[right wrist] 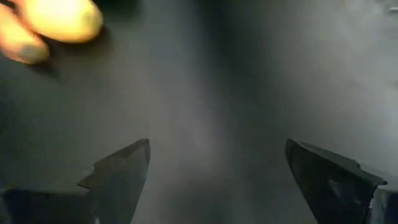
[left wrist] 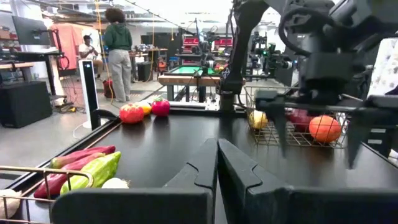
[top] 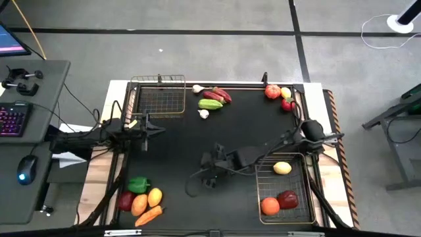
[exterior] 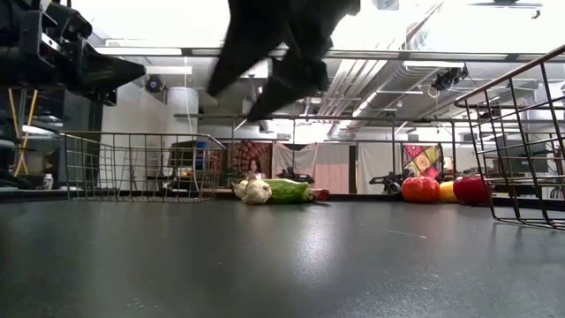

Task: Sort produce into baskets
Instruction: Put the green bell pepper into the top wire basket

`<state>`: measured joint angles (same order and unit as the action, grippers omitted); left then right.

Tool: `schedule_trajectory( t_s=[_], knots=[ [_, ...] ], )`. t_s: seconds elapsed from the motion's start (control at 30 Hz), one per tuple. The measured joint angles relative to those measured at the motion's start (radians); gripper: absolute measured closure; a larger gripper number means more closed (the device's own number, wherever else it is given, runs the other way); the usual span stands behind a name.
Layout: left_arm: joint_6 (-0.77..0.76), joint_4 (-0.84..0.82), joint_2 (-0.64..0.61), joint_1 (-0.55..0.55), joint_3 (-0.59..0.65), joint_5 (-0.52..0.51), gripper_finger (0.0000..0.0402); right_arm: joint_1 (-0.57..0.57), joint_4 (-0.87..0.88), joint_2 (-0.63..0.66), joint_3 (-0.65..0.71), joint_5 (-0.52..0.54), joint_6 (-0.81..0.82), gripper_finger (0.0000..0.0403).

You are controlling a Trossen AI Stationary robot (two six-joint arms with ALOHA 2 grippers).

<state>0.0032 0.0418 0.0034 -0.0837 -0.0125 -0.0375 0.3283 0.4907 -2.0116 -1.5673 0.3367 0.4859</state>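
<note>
Black table (top: 177,164), veggies scattered at the edges, three pieces already in the big basket (top: 304,214).
Right gripper (top: 209,172) hangs wide apart, empty, mid-table; left gripper (top: 160,130) is pressed together by the small basket (top: 158,80). Risk: reaching for the yellow fruit (top: 154,197) could knock the tightly packed pile off the edge.

Light: bright ceiling glare washed out the low view's top.
Focus: the right wrist view was blurred.
Counter (exterior: 282,265): showed a dull sheen.
</note>
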Motion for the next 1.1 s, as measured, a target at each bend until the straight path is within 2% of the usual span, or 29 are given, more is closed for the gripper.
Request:
schedule_trajectory(
  t_s=[0.2,0.33,0.53,0.67,0.77,0.87,1.0,1.1],
  knots=[
    [0.000,0.000,0.000,0.000,0.000,0.000,0.0401,0.030,0.198,0.024,0.000,0.104,-0.003,0.0036],
    [-0.003,0.028,0.000,0.000,0.000,0.000,0.0401,0.078,0.374,0.026,0.000,0.238,0.037,0.0036],
    [-0.209,0.139,0.002,0.000,0.000,0.000,0.0401,0.125,0.572,0.036,0.000,0.491,0.087,0.0036],
    [-0.305,0.280,0.040,0.000,-0.002,-0.050,0.0401,0.123,0.666,0.042,0.000,0.575,0.093,0.0036],
    [-0.339,0.285,0.132,0.000,-0.031,-0.078,0.0401,0.113,0.707,0.044,0.000,0.576,0.084,0.0036],
    [-0.319,0.291,0.286,0.000,-0.111,-0.088,0.0401,0.105,0.757,0.044,0.000,0.574,0.087,0.0036],
    [-0.246,0.268,0.529,0.011,-0.320,-0.044,0.0401,0.097,0.850,0.051,0.000,0.572,0.112,0.0036],
    [-0.179,0.107,0.704,0.062,-0.509,-0.030,0.0401,0.095,0.996,0.090,0.000,0.574,0.196,0.0036]
  ],
)
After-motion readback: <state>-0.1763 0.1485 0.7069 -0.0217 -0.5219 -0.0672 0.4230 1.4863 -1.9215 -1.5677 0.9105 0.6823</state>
